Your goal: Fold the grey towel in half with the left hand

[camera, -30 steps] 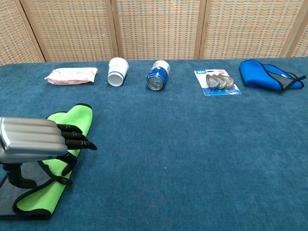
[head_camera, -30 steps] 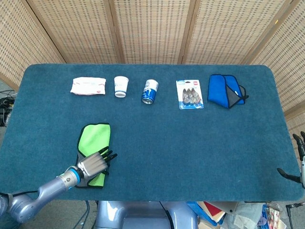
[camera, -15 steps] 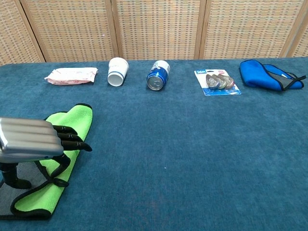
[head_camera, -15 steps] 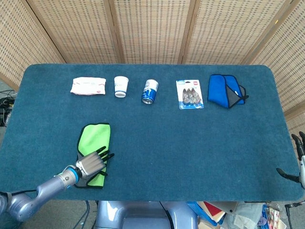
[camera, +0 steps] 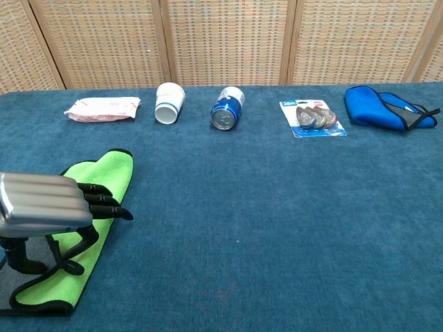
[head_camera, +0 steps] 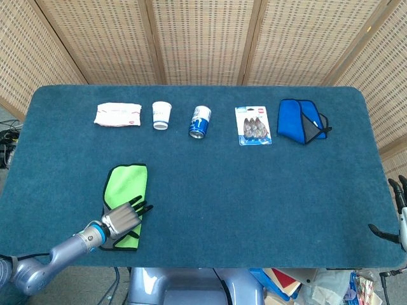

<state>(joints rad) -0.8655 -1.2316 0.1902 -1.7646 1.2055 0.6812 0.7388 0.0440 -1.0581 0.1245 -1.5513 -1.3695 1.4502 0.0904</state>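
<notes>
The towel (head_camera: pixel 125 184) lies at the front left of the table, its bright green face up with a black hem; in the chest view the towel (camera: pixel 100 173) shows a grey underside at its near corner. My left hand (head_camera: pixel 121 220) is over the towel's near end. In the chest view the left hand (camera: pixel 45 204) has its upper fingers stretched forward, while the thumb and a lower finger curl around the raised black hem and pinch it. My right hand (head_camera: pixel 399 210) hangs off the table's right edge, fingers apart and holding nothing.
Along the back of the table stand a pink wipes packet (head_camera: pixel 117 114), a white paper cup (head_camera: pixel 161 115), a blue can (head_camera: pixel 200 121) on its side, a blister pack (head_camera: pixel 253 125) and a blue cloth (head_camera: pixel 299 119). The table's front edge runs just behind the left hand.
The left hand has drawn back a little toward the front edge, and the towel's near hem has shifted left with it. The right hand has not moved.
</notes>
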